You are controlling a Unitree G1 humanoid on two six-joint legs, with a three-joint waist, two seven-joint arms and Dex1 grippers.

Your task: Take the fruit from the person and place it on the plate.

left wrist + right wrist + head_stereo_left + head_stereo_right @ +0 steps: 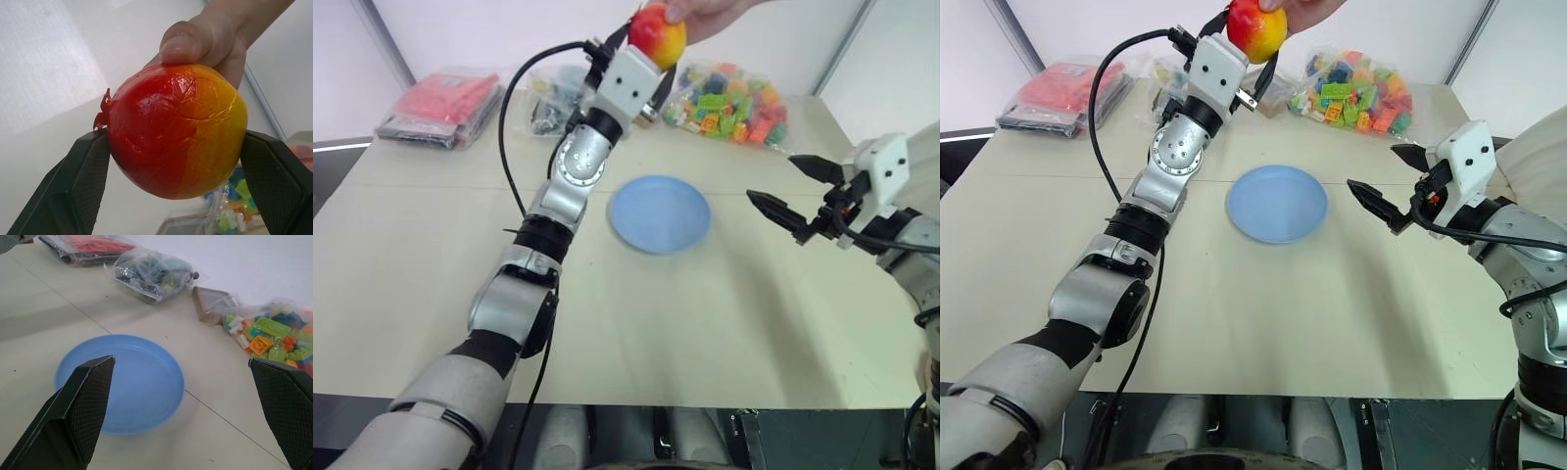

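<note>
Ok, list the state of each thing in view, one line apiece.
fruit: off the table, person's hand on top, a black finger against each side.
person's hand: gripping the fruit from above.
left hand: shut on the fruit.
right hand: open, holding nothing.
plate: flat on the table, nothing on it.
bag of building blocks: closed, lying on the table.

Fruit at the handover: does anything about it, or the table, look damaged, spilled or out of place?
The fruit has a creased, wrinkled skin and a small ragged red tag on one side, so it looks worn. Otherwise nothing stands out: the person's hand holds it from above, the left gripper brackets its sides, and the plate sits flat.
</note>
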